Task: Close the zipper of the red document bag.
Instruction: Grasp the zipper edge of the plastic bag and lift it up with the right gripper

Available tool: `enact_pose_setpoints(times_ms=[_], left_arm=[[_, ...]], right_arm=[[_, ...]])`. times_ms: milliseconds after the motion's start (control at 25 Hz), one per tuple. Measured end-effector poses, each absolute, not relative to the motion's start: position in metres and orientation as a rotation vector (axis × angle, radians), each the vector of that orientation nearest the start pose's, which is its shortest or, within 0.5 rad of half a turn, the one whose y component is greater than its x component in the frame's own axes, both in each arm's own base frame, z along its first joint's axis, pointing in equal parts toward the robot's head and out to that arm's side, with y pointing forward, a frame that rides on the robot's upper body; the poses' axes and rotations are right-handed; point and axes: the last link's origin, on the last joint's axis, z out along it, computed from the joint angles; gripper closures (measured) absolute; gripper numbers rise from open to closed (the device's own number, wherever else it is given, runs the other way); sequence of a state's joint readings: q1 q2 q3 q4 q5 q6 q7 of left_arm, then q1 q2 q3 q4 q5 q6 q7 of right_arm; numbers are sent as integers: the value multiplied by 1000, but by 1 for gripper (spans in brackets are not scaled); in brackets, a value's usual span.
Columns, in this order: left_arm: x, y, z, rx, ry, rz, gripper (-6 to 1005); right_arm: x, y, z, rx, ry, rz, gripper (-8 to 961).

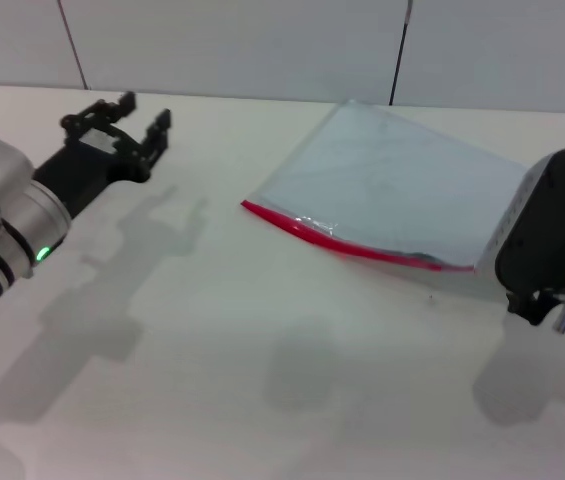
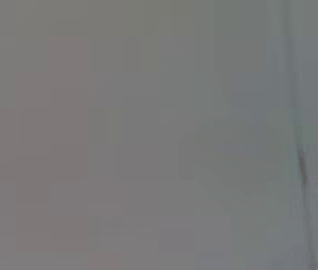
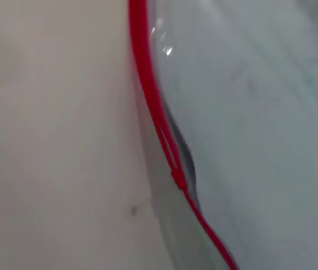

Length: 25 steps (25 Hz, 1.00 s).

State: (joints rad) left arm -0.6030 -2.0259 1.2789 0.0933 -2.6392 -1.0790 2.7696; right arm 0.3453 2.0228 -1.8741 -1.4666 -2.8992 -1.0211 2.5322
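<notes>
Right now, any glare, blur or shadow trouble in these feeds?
Head view: soft arm shadows on the table, faint glare on the red document bag.
Left wrist view: featureless grey blur.
Right wrist view: blurred close-up; zipper readable, glints beside it.

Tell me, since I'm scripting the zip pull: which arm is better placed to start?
The right, probably. Its end effector sits at the end of the red document bag, its wrist view filled by the zipper. The left end effector hangs open, apart from the bag.
</notes>
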Motion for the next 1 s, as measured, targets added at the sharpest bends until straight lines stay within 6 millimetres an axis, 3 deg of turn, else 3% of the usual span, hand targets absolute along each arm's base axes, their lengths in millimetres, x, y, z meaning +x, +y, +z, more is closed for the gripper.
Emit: enact_pose_setpoints(times_ms=[320, 520, 1000], left_arm=[[-252, 385, -24, -2231, -213, -733, 511], [-227, 385, -33, -2441, -28, -662, 510], [-174, 387, -52, -2628, 383, -505, 508]], right_arm=[[187, 331, -16, -2354, 176, -482, 883], [184, 330, -17, -2357, 162, -473, 906], [177, 329, -15, -2354, 152, -449, 906]])
